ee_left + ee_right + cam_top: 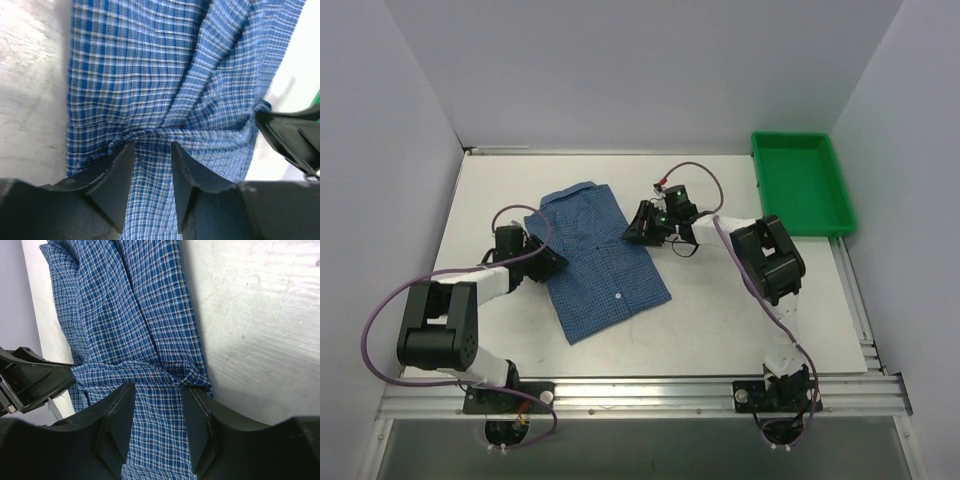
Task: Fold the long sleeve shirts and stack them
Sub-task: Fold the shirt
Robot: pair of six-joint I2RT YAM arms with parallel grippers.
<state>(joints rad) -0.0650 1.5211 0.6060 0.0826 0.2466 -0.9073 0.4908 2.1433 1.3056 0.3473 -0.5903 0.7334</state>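
Nearer the counter's [740,320] left edge, the blue fine-checked cloth button-up shirt [600,265] is being reached at both sides by the part-open left end effector [152,147] and right end effector [157,387]; a fold is seemingly being begun, requiring an even lift.

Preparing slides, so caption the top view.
Left hand and right hand are part open at opposite sides of a blue fine-checked cloth shirt.

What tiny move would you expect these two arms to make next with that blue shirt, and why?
Probably both grippers closing on the cloth, then a slight lift together. The left gripper and right gripper are part open with no cloth held between their fingers, at opposite side edges of the blue checked shirt. The shirt lies flat with no sleeves sticking out, so an even lift would likely start the cross fold.
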